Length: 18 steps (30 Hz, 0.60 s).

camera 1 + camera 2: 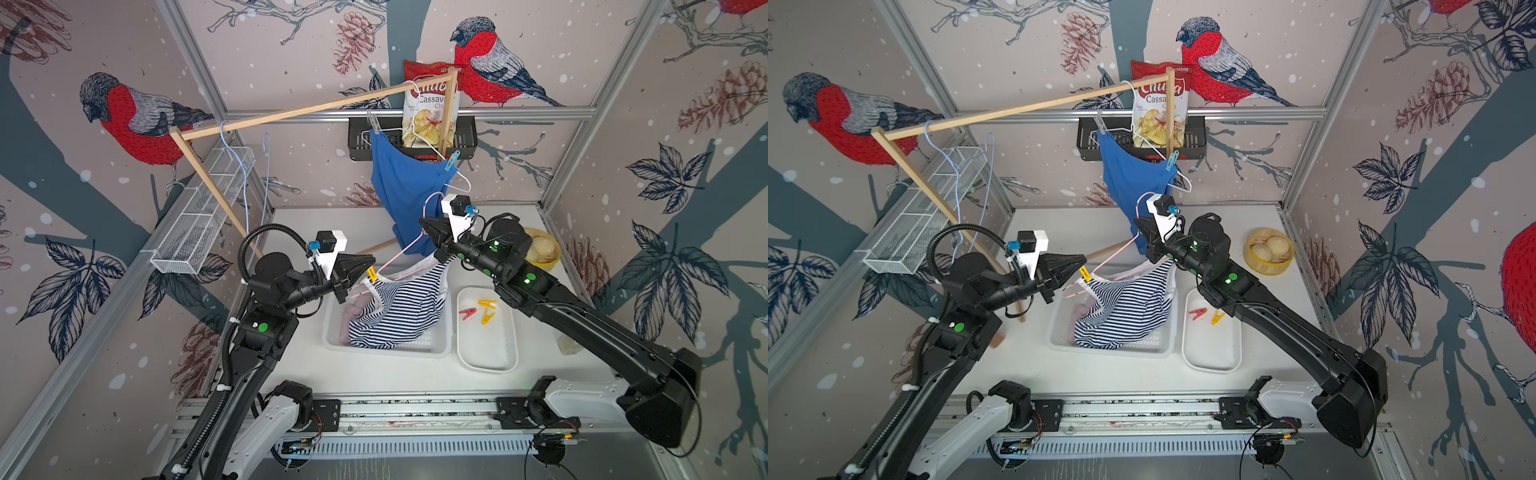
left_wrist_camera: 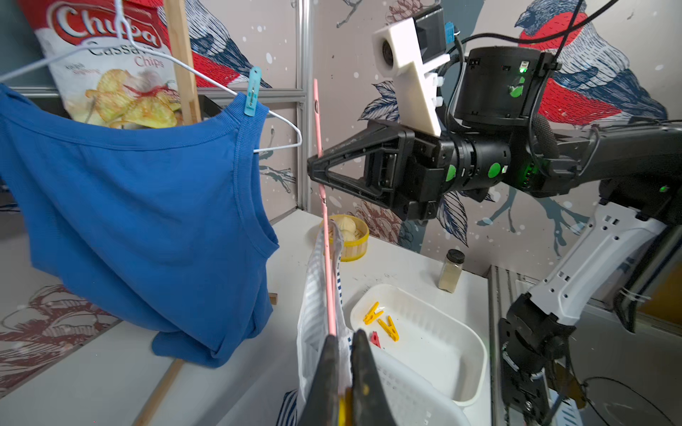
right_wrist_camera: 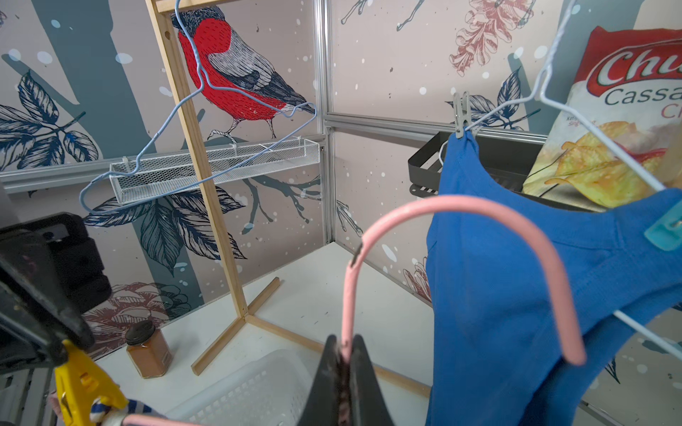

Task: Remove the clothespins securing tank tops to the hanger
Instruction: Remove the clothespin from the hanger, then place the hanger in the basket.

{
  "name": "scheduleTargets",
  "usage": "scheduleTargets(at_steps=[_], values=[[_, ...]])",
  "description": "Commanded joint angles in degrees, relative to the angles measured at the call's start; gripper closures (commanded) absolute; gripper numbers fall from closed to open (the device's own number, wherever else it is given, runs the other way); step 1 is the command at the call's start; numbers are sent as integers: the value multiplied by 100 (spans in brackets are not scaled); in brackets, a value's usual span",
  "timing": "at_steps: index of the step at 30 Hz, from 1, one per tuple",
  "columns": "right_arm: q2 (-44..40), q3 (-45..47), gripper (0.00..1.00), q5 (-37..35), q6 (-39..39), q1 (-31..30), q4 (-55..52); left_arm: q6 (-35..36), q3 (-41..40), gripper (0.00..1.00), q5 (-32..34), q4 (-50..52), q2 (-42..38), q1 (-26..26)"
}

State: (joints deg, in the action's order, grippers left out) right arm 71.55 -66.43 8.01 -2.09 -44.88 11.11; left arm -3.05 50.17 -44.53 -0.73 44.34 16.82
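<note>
My left gripper was clamped on the yellow clothespin at the shoulder corner of the pink hanger, pinning the striped tank top; my right gripper was closed on the hanger's neck. If I pulled without squeezing the pin fully open, it could drag cloth and twist the wire from my right grip, or spring away past the basket rim.
</note>
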Motion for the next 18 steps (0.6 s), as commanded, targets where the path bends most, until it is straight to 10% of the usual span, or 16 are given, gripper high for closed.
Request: scheduleTargets(at_steps=[1,18], values=[[8,27,100,-191,-90,-36,-13,-162,-165,100,711,-515,-204,5],[1116,-979,100,-372,66,-131,-1948,-213,-236,100,1070,-405,-288,-1]])
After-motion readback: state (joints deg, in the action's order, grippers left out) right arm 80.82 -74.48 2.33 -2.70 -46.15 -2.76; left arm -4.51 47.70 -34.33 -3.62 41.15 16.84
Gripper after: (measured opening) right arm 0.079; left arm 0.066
